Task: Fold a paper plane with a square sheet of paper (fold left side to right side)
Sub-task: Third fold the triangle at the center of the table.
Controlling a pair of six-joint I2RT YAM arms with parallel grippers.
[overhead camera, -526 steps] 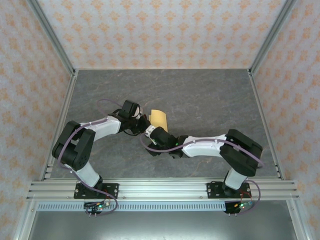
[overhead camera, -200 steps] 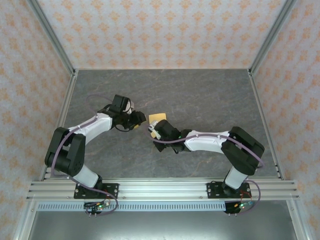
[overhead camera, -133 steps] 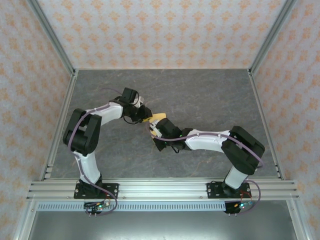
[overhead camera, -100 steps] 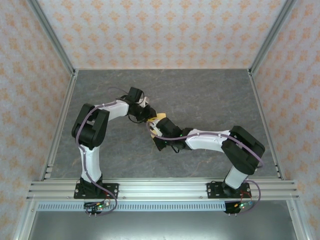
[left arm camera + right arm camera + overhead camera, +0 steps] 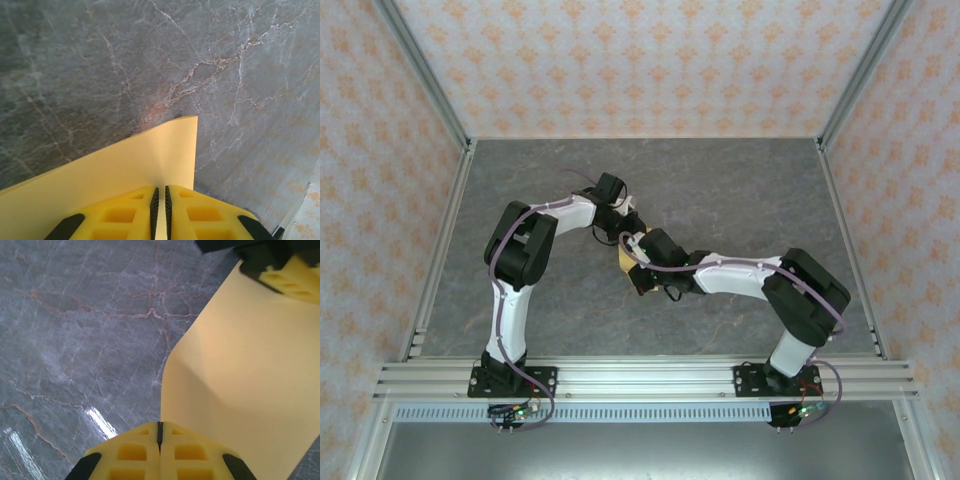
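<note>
Paper (image 5: 145, 160) in right gripper (image 5: 160, 431)

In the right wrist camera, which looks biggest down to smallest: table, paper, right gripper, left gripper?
1. table
2. paper
3. right gripper
4. left gripper, a bit smaller. Both grippers are cut off by the picture's edge, and the right one is nearer the camera, so this last pair is unsure.

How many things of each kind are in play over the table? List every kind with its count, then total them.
Yellow paper sheet: 1
Two-finger grippers: 2, the left gripper and the right gripper, only the right one shut on an edge of the sheet
Total: 3
</note>
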